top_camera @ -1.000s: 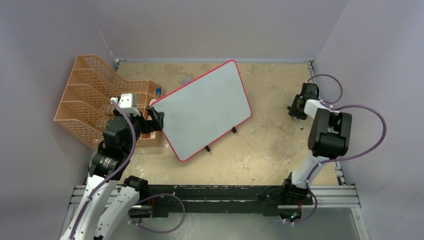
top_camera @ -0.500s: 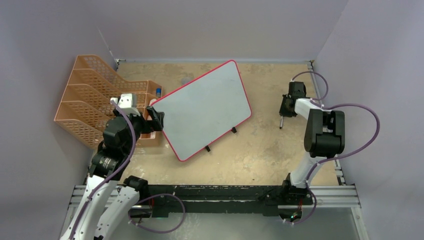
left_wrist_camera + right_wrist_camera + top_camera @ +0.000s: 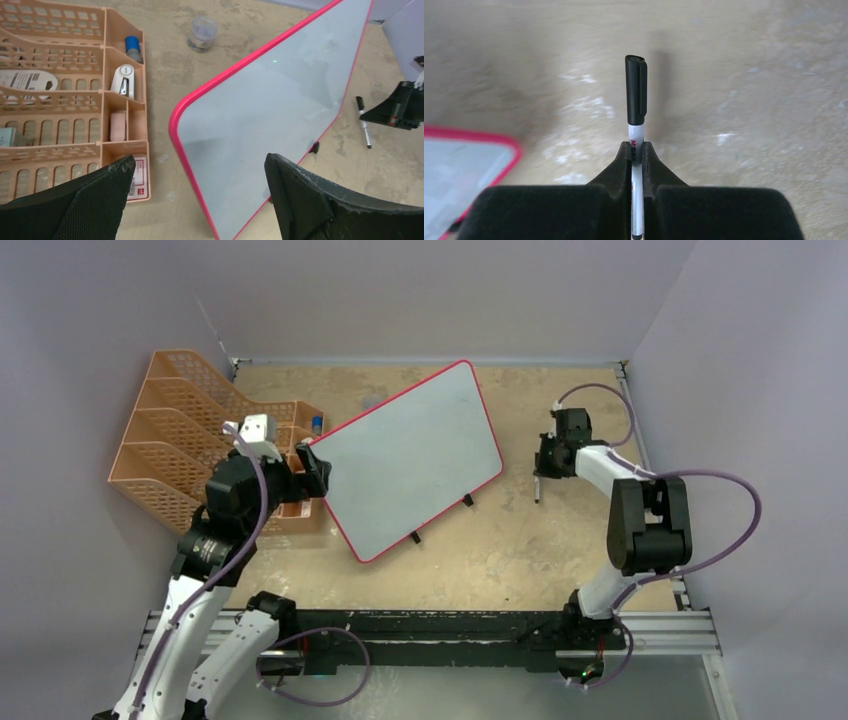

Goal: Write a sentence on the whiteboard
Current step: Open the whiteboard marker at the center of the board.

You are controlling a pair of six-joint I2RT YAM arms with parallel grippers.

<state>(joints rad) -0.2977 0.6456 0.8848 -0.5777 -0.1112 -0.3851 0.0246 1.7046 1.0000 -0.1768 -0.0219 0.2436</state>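
Pickup step: your right gripper [image 3: 637, 150] is clamped on the capped marker [image 3: 636, 95] just right of the blank whiteboard [image 3: 410, 465] mid-table, left gripper [image 3: 195, 167] gaping at its left corner (holding nothing), so uncapping probably comes next.

Red lettering on the marker [image 3: 636, 134] starts with "M"; the rest is hidden.

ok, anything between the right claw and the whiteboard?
Nothing: in the top view only bare table separates the right claw, shut on a marker, from the whiteboard.
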